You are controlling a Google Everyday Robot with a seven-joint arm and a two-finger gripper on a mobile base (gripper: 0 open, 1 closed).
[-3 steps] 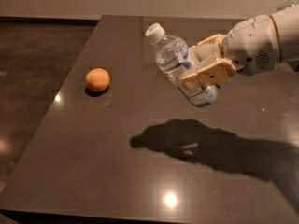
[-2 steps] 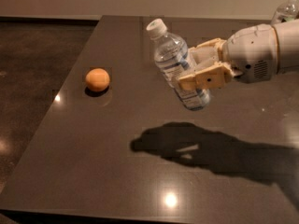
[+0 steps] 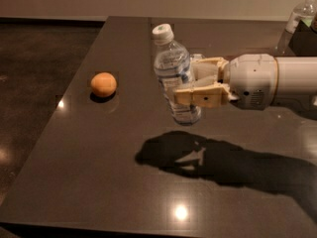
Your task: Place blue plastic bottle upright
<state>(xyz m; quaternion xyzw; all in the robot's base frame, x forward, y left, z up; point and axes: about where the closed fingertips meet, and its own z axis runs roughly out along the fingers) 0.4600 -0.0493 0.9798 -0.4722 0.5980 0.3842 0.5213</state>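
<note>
Claw (image 3: 185, 81) closed around the blue plastic bottle (image 3: 171, 63), right of the orange fruit (image 3: 103, 84), holds it cap-up above the table (image 3: 89, 172); its base looks free for setting down.

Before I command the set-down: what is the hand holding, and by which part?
The hand, above the table, grips the blue plastic bottle around its lower body, cap up.

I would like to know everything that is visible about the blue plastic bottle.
The blue plastic bottle is small, of clear plastic, with a white screw cap and a pale label. It is almost upright, cap tilted slightly left, held above the dark table by the gripper, which is shut on its lower body. Nothing else touches it.
</note>
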